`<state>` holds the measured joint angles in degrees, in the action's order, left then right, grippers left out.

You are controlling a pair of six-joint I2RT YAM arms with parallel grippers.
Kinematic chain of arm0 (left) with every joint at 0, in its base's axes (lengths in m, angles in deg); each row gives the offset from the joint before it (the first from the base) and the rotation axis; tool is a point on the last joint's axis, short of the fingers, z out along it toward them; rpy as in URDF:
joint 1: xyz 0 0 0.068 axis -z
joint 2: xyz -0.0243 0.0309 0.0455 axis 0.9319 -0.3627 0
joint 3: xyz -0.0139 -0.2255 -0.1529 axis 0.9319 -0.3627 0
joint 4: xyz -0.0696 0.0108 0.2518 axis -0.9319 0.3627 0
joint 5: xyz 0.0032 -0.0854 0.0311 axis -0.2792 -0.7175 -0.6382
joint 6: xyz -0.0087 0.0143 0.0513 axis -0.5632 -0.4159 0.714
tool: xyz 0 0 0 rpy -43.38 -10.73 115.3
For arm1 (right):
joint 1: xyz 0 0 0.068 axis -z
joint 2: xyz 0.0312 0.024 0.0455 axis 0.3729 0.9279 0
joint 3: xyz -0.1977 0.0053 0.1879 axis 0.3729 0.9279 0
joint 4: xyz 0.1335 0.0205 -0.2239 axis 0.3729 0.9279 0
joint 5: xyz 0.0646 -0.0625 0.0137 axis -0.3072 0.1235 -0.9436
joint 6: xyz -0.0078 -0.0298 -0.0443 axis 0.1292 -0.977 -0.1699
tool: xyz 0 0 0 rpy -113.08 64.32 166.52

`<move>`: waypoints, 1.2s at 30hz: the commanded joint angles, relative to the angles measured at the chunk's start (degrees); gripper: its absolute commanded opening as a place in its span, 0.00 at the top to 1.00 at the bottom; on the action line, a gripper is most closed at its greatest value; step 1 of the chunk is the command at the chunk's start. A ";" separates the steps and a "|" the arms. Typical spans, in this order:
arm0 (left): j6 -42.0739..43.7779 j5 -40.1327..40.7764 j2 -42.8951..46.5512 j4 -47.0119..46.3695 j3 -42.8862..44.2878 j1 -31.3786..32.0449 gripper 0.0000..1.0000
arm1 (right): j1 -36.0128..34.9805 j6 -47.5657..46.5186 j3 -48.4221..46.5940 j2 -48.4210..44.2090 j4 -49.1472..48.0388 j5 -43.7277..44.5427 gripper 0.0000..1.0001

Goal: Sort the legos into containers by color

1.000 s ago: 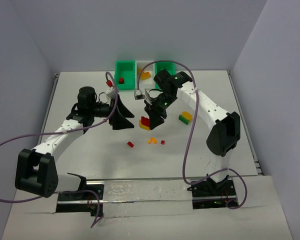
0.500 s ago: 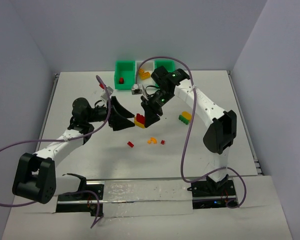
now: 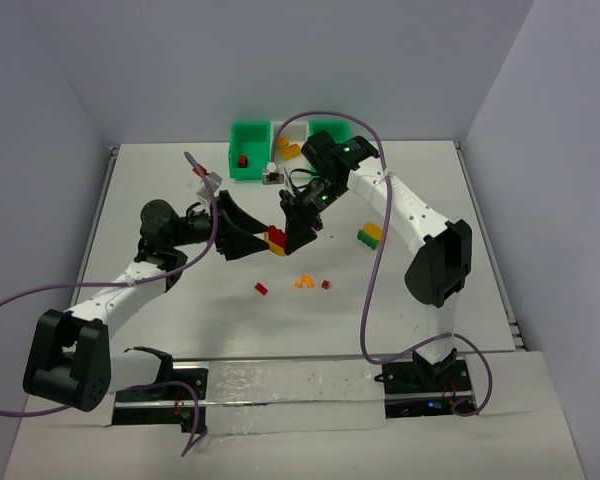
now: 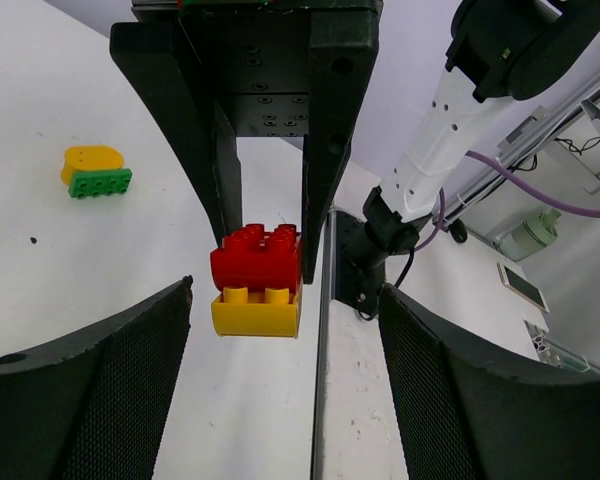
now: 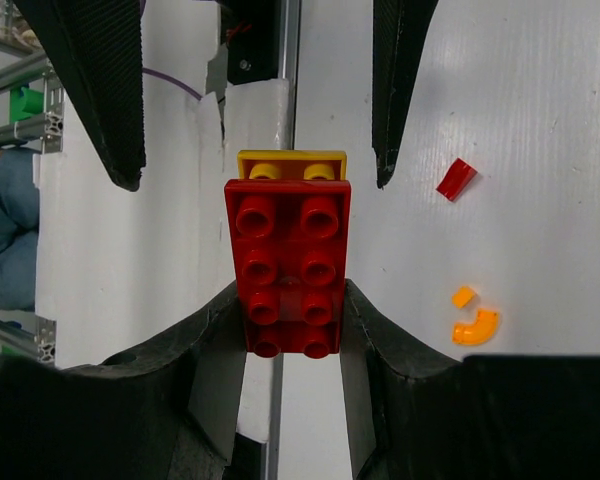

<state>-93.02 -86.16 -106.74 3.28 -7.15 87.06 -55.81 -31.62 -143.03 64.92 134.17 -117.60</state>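
1. The step in hand is splitting a joined pair. The right pincer [image 5: 290, 330] is clamped on a red brick [image 5: 290, 270] with a yellow brick [image 4: 257, 312] pressed onto its far end. The pair is held out in front of the white bin [image 3: 280, 132], the middle one of the containers [image 3: 250, 135], and looks lifted clear of the desk [image 3: 500, 250].
2. The left pincer [image 4: 285, 295] faces that pair with its jaws wide. One finger stands on each side of the yellow brick, and neither touches it.
3. My judgement of the next move: the left pincer must pinch the yellow brick alone, then peel it off while the right pincer holds firm. A pinch that also catches the red brick would separate nothing.
4. There are three containers: a left green bin [image 3: 250, 128], the white bin and a right green bin [image 3: 330, 127]. The left green bin holds one lone red lego [image 3: 242, 160], so the red brick likely belongs there. The white bin holds orange-yellow pieces [image 3: 290, 150], but I cannot tell how many. The right arm hides most of the right green bin.
5. Loose on the desk, farther out from the containers than the held pair:
   - two small red pieces [image 3: 261, 289] [image 3: 326, 285]
   - one orange curve [image 3: 304, 282] with a tiny orange bit [image 5: 464, 296] beside it
   - one green brick [image 4: 100, 183] joined to a yellow cap [image 4: 92, 158], out from the right green bin
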 commanded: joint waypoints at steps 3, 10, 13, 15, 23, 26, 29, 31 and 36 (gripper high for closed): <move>1.42 1.01 0.25 0.11 1.87 0.22 0.22 | -0.54 0.76 -2.61 -1.05 5.43 -3.23 1.00; 1.84 1.62 0.34 1.95 1.96 0.22 0.30 | -0.54 1.18 -3.22 -1.05 5.50 -4.52 1.00; 2.43 1.71 -0.14 3.08 2.74 0.31 0.34 | -0.48 1.50 -3.54 -1.05 5.49 -5.02 1.00; 3.17 1.62 -0.55 4.25 3.40 0.27 0.36 | -0.54 1.68 -3.93 -1.05 5.48 -5.21 1.00; 3.36 1.53 -1.51 5.56 4.86 0.48 0.58 | -0.45 1.46 -3.31 -1.23 5.43 -5.16 1.00; 2.92 1.01 -1.77 5.64 5.04 0.57 0.81 | -0.45 1.46 -3.39 -1.32 5.09 -4.90 0.96; 2.95 0.49 -1.69 6.03 5.04 0.66 0.97 | -0.38 5.28 -3.18 -1.58 2.75 -3.59 0.64; 3.79 0.07 -1.48 7.10 5.11 0.66 1.00 | -0.12 6.99 -2.97 -1.77 1.30 -3.52 0.49; 4.85 -0.58 -1.13 9.06 5.01 0.95 1.00 | 0.10 8.20 -3.36 -1.61 0.39 -4.65 0.45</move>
<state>-89.97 -86.21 -108.16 10.81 -4.54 87.53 -55.65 -25.81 -144.56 64.92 133.98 -119.42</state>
